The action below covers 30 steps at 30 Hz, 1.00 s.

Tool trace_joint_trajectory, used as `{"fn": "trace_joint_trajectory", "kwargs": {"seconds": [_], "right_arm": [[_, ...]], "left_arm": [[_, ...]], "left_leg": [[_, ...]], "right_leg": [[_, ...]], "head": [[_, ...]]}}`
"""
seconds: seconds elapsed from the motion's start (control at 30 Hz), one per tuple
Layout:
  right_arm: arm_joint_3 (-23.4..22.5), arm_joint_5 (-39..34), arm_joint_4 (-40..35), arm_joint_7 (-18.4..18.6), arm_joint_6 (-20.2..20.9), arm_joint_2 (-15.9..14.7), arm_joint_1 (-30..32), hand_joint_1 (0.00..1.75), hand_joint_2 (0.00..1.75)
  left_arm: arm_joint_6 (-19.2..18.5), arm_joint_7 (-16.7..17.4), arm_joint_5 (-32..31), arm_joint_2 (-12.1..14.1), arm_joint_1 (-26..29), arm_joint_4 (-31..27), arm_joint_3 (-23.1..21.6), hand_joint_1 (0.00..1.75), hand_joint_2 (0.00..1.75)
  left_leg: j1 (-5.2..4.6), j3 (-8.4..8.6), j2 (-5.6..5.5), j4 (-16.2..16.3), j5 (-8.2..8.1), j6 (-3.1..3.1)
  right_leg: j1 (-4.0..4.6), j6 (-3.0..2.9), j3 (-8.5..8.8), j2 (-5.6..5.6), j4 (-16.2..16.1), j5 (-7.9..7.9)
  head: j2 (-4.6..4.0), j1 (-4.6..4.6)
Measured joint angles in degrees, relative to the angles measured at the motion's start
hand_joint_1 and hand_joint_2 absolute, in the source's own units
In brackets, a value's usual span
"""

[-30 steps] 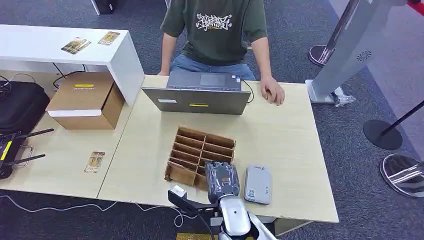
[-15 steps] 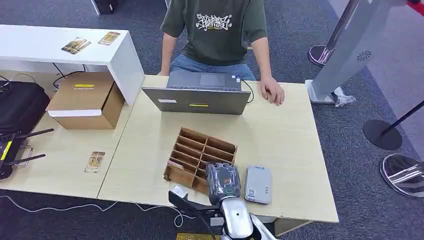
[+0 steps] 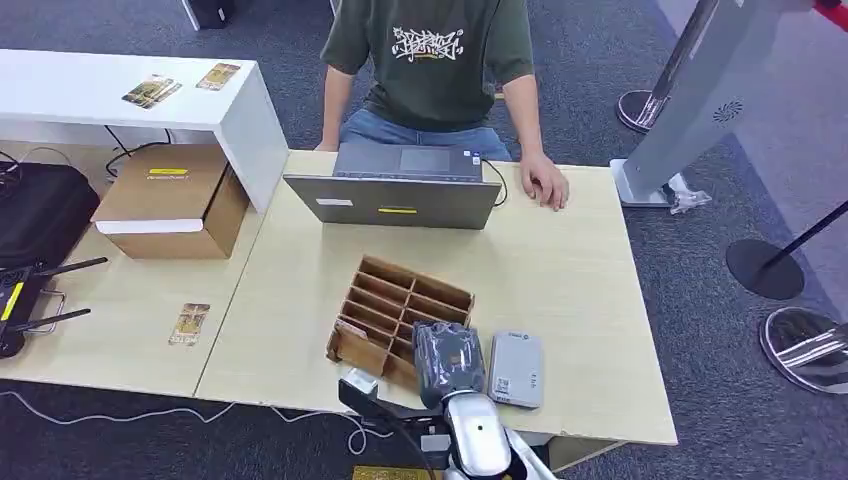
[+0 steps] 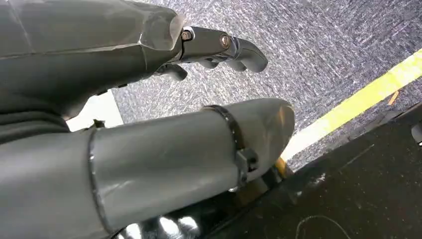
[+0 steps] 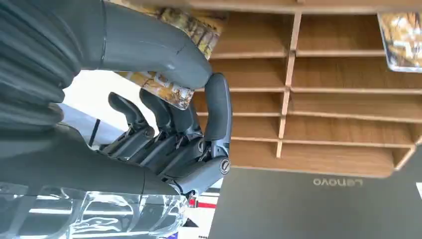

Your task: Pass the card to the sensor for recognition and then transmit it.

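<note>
One card point(image 5: 171, 62) is pinched between the right hand point(image 5: 189, 119)'s thumb and fingers, right at the near edge of the wooden organizer point(image 3: 398, 318). My worry is that a light pinch lets the card slip or catch a divider, so it never reaches the grey sensor point(image 3: 516, 369) just beside the organizer. A second card point(image 5: 402, 40) sits in another organizer slot. Hanging away from the organizer, the left hand point(image 4: 219, 47) holds nothing, its fingers loosely curled.

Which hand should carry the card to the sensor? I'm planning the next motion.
Right. The right hand already pinches a card at the wooden organizer, beside the grey sensor. The left hand hangs over the floor.
</note>
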Motion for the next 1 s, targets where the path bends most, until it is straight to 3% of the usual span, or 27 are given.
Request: {"fn": "trace_joint_trajectory", "kwargs": {"seconds": [0.73,1.0], "right_arm": [[-0.3,0.2,-4.5,-3.8,-6.8,-0.2,0.3,1.75,1.75],[-0.5,-0.5,-5.7,-6.7,-13.0,-0.2,0.3,1.75,1.75]], "left_arm": [[-0.2,-0.6,0.2,0.2,0.0,0.0,-0.3,0.0,0.0],[-0.2,-0.8,0.4,0.2,0.0,0.0,-0.3,0.0,0.0]], "left_leg": [[0.0,0.0,0.0,0.0,0.0,0.0],[0.0,0.0,0.0,0.0,0.0,0.0]], "right_leg": [[0.0,0.0,0.0,0.0,0.0,0.0],[0.0,0.0,0.0,0.0,0.0,0.0]], "head": [[0.0,0.0],[0.0,-0.02]]}}
